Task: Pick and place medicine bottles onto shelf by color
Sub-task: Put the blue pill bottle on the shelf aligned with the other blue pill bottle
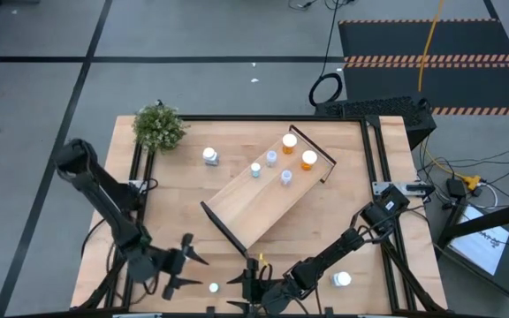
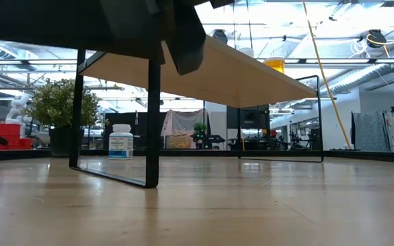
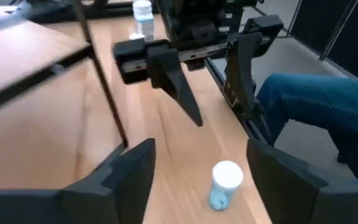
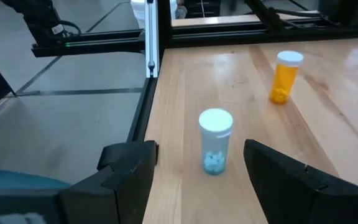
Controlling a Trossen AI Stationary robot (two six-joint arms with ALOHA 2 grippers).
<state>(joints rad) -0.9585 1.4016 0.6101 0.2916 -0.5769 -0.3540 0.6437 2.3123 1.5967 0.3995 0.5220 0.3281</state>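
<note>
Both my arms are low at the near edge of the table, and my left gripper (image 1: 184, 262) is spread wide and empty, lined up on a small pale blue bottle (image 3: 225, 183) that stands upright just ahead of its fingers, untouched. My right gripper (image 1: 244, 281) faces the same bottle from the other side, jaws apart too and holding nothing, so I judge only one of them needs to take it. The shelf (image 1: 253, 205) lies slantwise mid-table, and the sorting shows: two orange bottles (image 1: 289, 141) sit together at its far right end, with three pale blue ones (image 1: 271, 157) grouped just nearer. That makes five on the board. Off it I count four: this blue one, another capped bottle (image 1: 341, 279) near right by my right arm, an orange one (image 4: 284, 76) beyond the blue, and a larger white bottle (image 1: 210, 157) far left beside the shelf, near the plant (image 1: 159, 128)
</note>
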